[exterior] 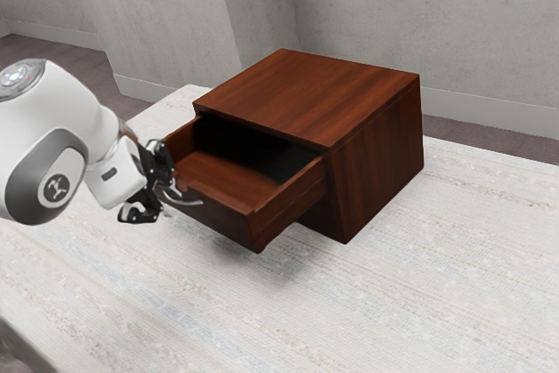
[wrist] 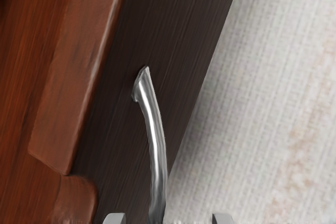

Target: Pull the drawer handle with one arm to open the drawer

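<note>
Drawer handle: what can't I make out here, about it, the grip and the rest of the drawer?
1. Exterior view: the drawer handle is small and partly hidden by the gripper, so I cannot tell whether the gripper is shut on it.
2. Wrist view: the drawer handle's end nearest the gripper is cut off by the picture's edge.
3. Exterior view: the drawer front faces toward the camera, and its back lies dark under the cabinet top.
</note>
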Robot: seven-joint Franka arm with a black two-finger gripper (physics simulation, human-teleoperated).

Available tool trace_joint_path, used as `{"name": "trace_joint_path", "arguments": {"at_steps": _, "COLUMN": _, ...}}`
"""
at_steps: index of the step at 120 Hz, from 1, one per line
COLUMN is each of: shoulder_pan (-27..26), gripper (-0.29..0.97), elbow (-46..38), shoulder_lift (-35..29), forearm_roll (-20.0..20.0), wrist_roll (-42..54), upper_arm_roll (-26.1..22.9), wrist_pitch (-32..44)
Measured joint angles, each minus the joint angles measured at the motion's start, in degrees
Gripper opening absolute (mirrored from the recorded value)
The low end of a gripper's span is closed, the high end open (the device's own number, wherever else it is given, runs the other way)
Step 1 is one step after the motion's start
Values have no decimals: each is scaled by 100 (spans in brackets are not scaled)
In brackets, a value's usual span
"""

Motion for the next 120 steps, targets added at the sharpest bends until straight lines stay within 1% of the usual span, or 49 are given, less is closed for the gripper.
{"name": "trace_joint_path", "arguments": {"at_steps": 70, "shoulder_pan": -7, "gripper": 14, "elbow": -271, "shoulder_lift": -309, "forearm_roll": 13, "wrist_roll": -53, "upper_arm_roll": 18, "wrist_pitch": -2}}
{"name": "trace_joint_path", "arguments": {"at_steps": 98, "shoulder_pan": -13, "gripper": 25, "elbow": -274, "shoulder_lift": -361, "forearm_roll": 47, "wrist_roll": -67, "upper_arm_roll": 19, "wrist_pitch": -8}}
{"name": "trace_joint_path", "arguments": {"at_steps": 113, "shoulder_pan": -36, "gripper": 28, "elbow": -273, "shoulder_lift": -549, "forearm_roll": 48, "wrist_roll": -73, "upper_arm_roll": 11, "wrist_pitch": -22}}
{"name": "trace_joint_path", "arguments": {"at_steps": 120, "shoulder_pan": -51, "gripper": 36, "elbow": -198, "shoulder_lift": -698, "forearm_roll": 35, "wrist_roll": -117, "upper_arm_roll": -10, "wrist_pitch": -99}}
